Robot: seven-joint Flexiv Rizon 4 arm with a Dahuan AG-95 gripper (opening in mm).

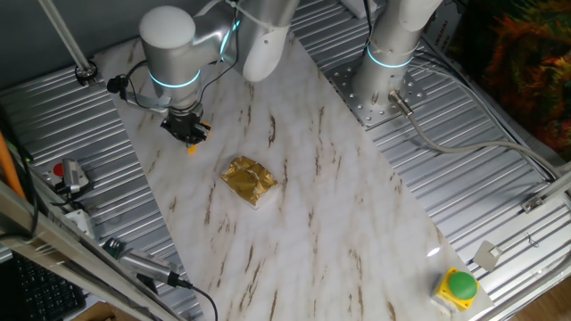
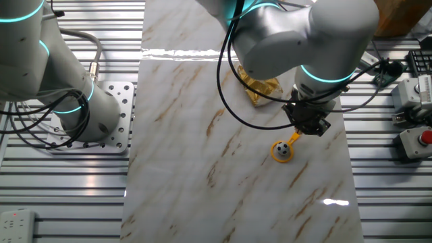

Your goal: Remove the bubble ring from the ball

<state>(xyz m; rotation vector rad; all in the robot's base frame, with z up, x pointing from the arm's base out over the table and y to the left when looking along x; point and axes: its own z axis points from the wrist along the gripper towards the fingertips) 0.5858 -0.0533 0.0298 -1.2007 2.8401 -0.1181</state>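
Observation:
The bubble ring is a small orange-yellow loop lying flat on the marble table. Its short handle points up-right toward my gripper. The ball, white with black patches, sits inside the loop. My gripper is low over the table, with its fingertips right at the end of the handle. Whether the jaws pinch the handle is not clear. In one fixed view my gripper hides most of the ring. Only an orange bit shows below it, and the ball is hidden there.
A crumpled gold foil packet lies mid-table and also shows in the other fixed view behind my arm. A second arm's base stands on the ribbed metal at the back. A green button box sits at the front right.

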